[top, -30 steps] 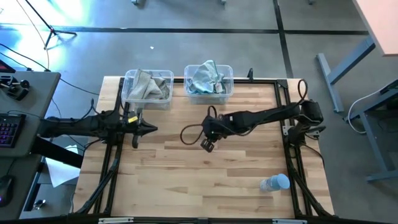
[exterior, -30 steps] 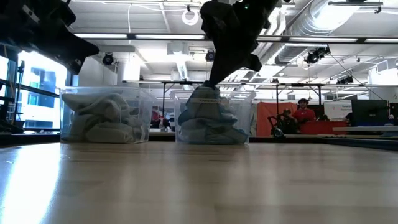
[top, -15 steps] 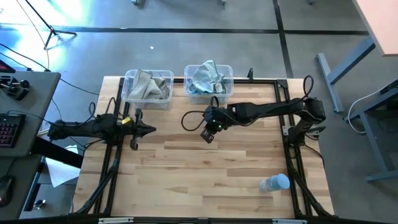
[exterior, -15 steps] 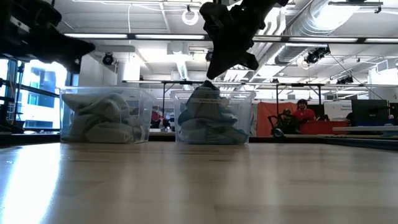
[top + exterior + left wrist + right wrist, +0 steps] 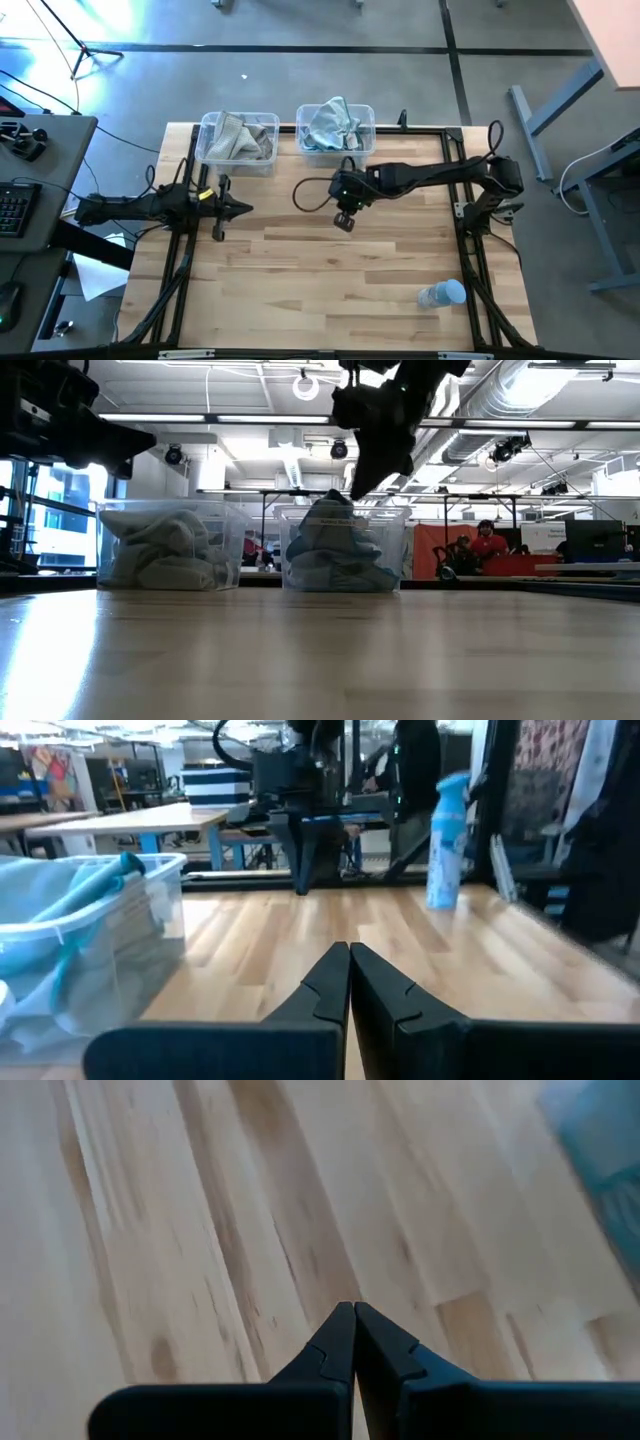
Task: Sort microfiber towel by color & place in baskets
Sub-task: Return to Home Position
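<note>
Two clear baskets stand at the table's far edge. The left basket [image 5: 238, 140] [image 5: 170, 545] holds grey-beige microfiber towels [image 5: 232, 135]. The right basket [image 5: 335, 130] [image 5: 340, 550] holds blue-teal towels [image 5: 330, 122] heaped above its rim. My left gripper [image 5: 245, 208] [image 5: 349, 948] is shut and empty, pointing level from the table's left edge, on the near side of the left basket. My right gripper [image 5: 345, 222] [image 5: 354, 1308] is shut and empty, slanting down over bare wood on the near side of the right basket.
A bluish plastic bottle [image 5: 441, 294] [image 5: 446, 840] stands near the table's right near corner. The black frame rails [image 5: 180, 260] run along the table's left and right sides. Bare wood [image 5: 320, 290] spreads over the middle and near part of the table.
My right gripper has drifted a little toward the right basket and rolled about its own axis, staying shut and empty. My left gripper has sunk slightly and levelled out at the left edge, also shut. The towels and baskets have not moved.
</note>
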`<state>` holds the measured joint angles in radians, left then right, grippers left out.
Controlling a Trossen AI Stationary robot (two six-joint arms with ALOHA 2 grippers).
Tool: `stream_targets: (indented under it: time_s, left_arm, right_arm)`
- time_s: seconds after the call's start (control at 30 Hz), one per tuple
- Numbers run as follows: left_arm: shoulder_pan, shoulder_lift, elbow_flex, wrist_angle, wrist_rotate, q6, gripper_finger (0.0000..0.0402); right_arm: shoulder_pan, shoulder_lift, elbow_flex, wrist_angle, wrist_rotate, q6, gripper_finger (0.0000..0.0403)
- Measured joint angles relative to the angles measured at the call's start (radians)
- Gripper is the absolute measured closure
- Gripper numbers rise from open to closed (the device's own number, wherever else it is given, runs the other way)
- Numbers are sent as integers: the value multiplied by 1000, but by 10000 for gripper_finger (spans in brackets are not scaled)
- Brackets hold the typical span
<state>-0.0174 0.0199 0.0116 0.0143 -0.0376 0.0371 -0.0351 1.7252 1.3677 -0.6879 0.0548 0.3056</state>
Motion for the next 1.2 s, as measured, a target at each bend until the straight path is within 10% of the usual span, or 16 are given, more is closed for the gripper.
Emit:
stream_targets:
  time_s: [0.47, 1.2]
  left_arm:
    - [0, 13, 0, -2, 0, 46, 402]
    - [0, 13, 0, -2, 0, 45, 402]
  right_arm:
    - [25, -64, -400, 493, -48, -90, 403]
    - [-29, -811, -1314, 1489, -39, -97, 403]
